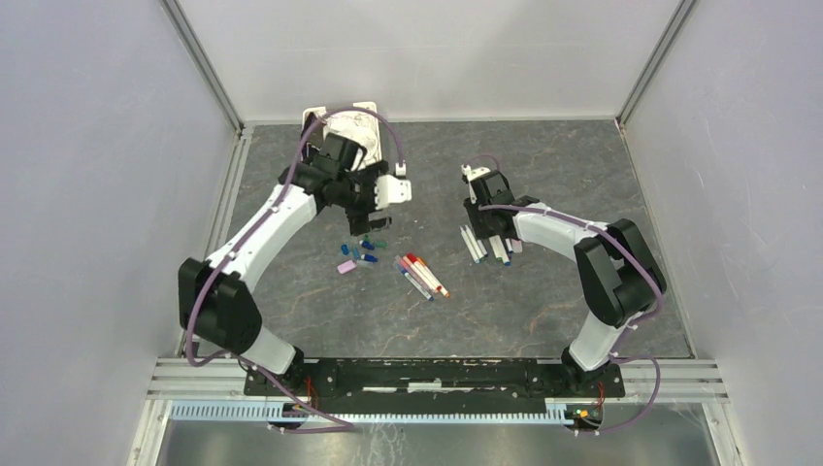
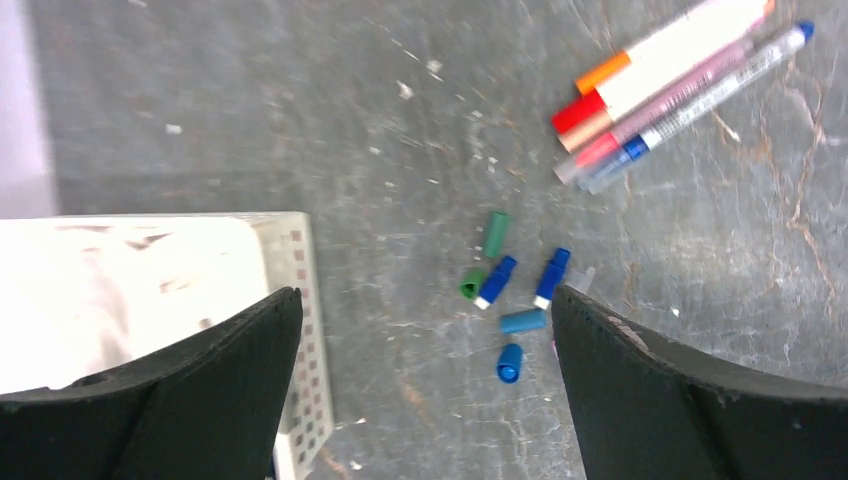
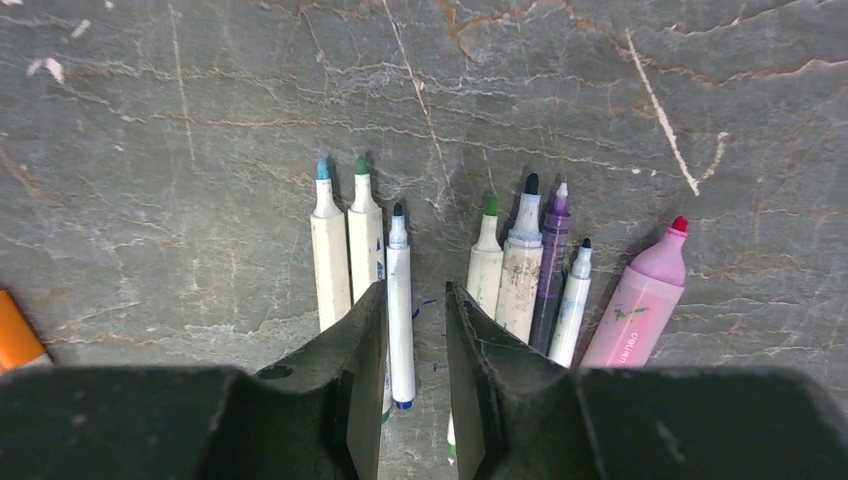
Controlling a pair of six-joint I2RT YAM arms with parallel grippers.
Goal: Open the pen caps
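Here, grey tabletop [image 1: 582,165], pen caps [image 2: 522,321], white walls [image 1: 427,58]

Blue and green pen caps [image 2: 523,321] between black fingers [image 2: 200,400], on grey, pale-veined counter [image 2: 400,120]; white slotted basket [image 2: 290,260] by one finger.

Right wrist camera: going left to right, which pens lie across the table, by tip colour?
orange object at the edge → teal-tipped pen → green-tipped pen → thin blue-tipped pen → second green-tipped pen → black-tipped pen → purple pen → thin dark-tipped pen → pink marker
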